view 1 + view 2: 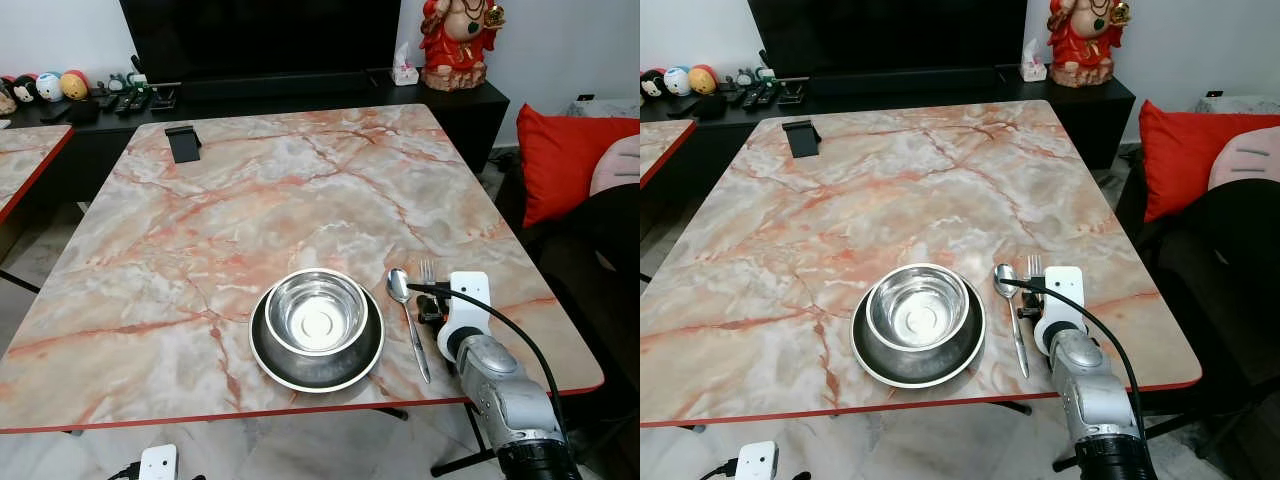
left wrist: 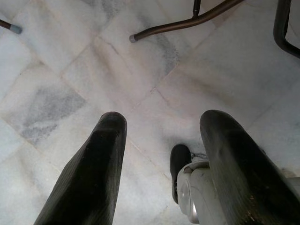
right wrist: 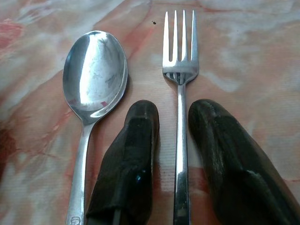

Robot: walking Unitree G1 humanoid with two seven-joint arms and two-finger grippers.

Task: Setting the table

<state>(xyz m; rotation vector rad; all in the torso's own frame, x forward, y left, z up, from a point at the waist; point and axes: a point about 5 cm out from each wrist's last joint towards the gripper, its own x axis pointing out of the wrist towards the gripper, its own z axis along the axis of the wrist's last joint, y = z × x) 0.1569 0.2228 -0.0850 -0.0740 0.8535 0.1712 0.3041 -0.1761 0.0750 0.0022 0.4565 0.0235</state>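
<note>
Our right gripper (image 3: 171, 154) rests low on the marble table (image 1: 300, 190), its fingers (image 3: 129, 159) slightly parted astride the fork (image 3: 180, 70) handle. The fork lies just beside the spoon (image 1: 405, 305), right of the steel bowl (image 1: 315, 312) on its plate (image 1: 290, 375). Our left gripper (image 2: 164, 154) hangs spread above the floor.

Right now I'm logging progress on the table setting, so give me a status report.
Right gripper open, straddling fork handle on table. Left gripper open, idle over floor. Spoon beside bowl on plate. Nothing in the way.
</note>
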